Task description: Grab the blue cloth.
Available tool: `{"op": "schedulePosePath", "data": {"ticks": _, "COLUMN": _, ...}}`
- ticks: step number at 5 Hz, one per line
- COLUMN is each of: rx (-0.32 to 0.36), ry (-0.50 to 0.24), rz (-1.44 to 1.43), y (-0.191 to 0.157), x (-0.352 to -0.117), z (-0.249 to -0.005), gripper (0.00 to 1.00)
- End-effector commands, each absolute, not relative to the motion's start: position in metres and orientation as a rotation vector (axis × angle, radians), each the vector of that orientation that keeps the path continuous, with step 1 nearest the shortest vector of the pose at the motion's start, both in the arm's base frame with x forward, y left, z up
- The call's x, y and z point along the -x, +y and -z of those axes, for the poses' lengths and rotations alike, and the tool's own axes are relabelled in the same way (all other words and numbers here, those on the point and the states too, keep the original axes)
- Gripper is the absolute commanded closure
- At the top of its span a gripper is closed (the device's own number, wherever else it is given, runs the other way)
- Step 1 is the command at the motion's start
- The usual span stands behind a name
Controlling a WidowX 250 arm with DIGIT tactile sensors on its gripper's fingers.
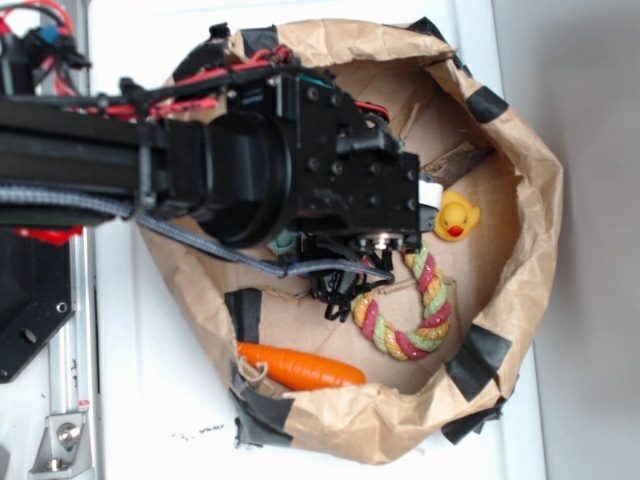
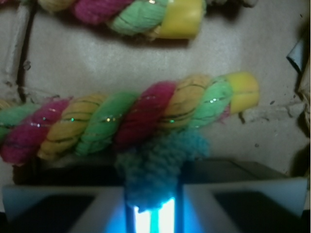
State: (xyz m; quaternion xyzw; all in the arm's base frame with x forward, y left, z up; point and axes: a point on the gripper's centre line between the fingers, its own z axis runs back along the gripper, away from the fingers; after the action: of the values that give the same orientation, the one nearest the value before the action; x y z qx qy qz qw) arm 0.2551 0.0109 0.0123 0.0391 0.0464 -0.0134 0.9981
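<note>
Pinching blue cloth [image 2: 154, 167] — claw [image 2: 153, 208] nearly closed | touching rope toy [image 2: 121, 121]

My arm [image 1: 200, 160] hides nearly all of the blue cloth [image 2: 155, 167] from the exterior view. In the wrist view, the rope toy [image 2: 121, 119] runs off the left edge.

Probably a robotics lab — metal rig frame [image 1: 65, 400], taped paper-bag bin [image 1: 520, 260] of toys.

No text, label, brand, number or sign can be read in either view. The paper bag [image 1: 520, 200], the rope toy [image 2: 121, 121], the rubber duck [image 1: 457, 216], the carrot [image 1: 298, 367] and the black arm body [image 1: 330, 160] carry no legible marking.
</note>
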Motion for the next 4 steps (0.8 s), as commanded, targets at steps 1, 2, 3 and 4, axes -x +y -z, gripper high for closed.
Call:
{"op": "schedulePosePath", "data": {"ticks": 1, "rx": -0.079, "ry": 0.001, "rz": 0.038, "y": 0.012, "x": -0.239, "z": -0.057, "gripper": 1.0}}
{"op": "schedulePosePath", "data": {"ticks": 2, "rx": -0.042, "ry": -0.101, "rz": 0.037, "y": 0.018, "x": -0.225, "z": -0.106, "gripper": 1.0}}
{"op": "schedulePosePath", "data": {"ticks": 3, "rx": -0.036, "ry": -0.138, "rz": 0.04, "y": 0.012, "x": -0.218, "z": -0.155, "gripper": 1.0}}
{"op": "schedulePosePath", "data": {"ticks": 4, "rx": -0.02, "ry": -0.147, "rz": 0.025, "y": 0.011, "x": -0.221, "z": -0.203, "gripper": 1.0}}
